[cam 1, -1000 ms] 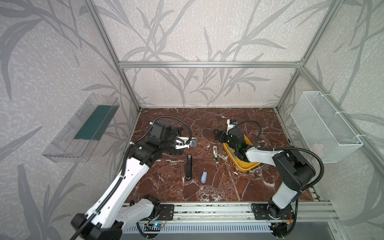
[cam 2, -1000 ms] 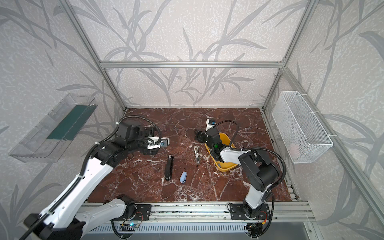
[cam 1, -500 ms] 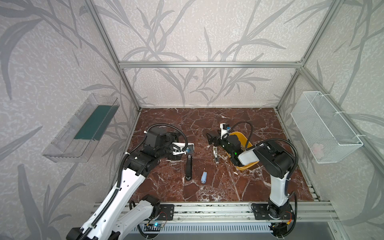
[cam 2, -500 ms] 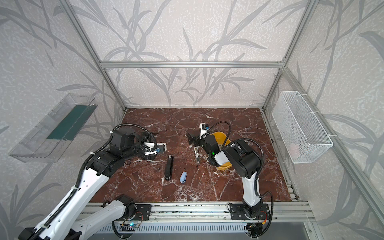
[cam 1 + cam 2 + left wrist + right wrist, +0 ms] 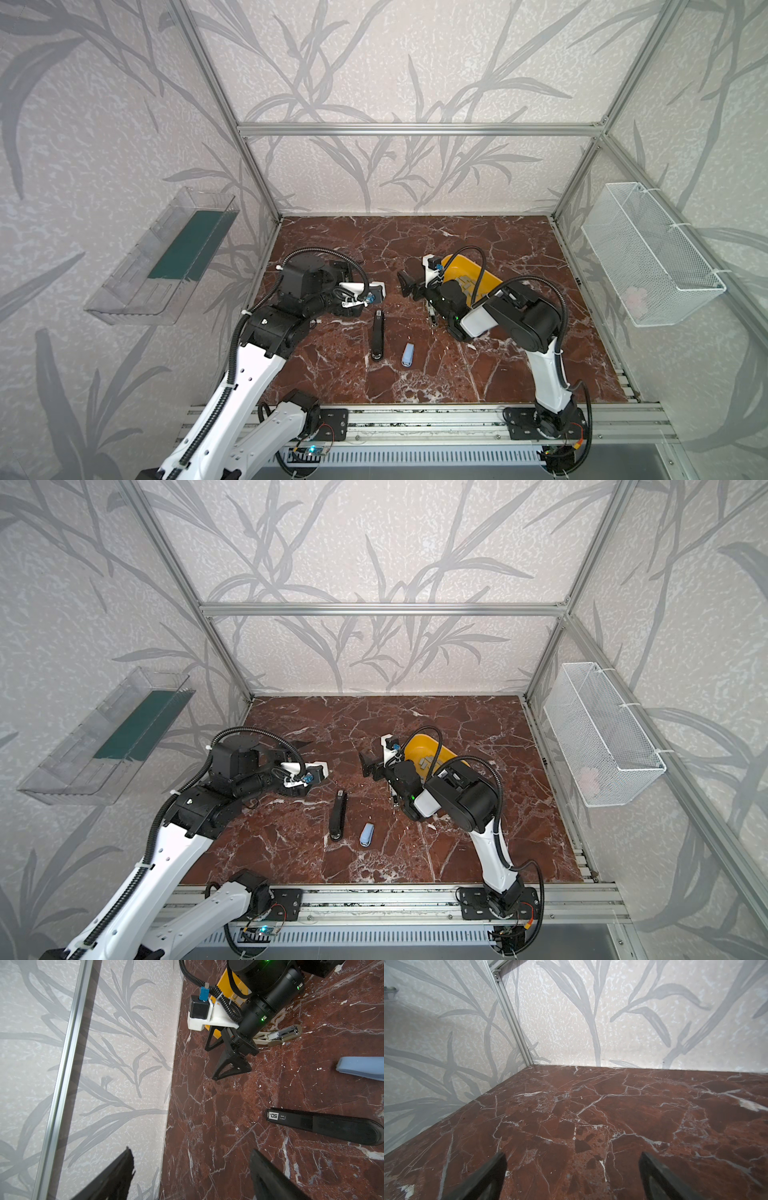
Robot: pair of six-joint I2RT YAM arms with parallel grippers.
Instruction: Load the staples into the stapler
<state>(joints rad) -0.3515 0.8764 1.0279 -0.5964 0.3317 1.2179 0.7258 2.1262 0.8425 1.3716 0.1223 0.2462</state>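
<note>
**Staples before loading**

In a top view, the staples, judged light, stiff and brittle and best pinched across the long edges, are seen in the yellow tray.
Left wrist: the left tool is spread wide and empty; "50" is read on the black stapler.
Right wrist: the right tool is spread wide and empty.

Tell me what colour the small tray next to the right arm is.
Yellow. The tray shows best in a top view.

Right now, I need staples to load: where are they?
In a top view the staples lie inside the yellow tray, right of centre, partly hidden by the right arm.
</note>
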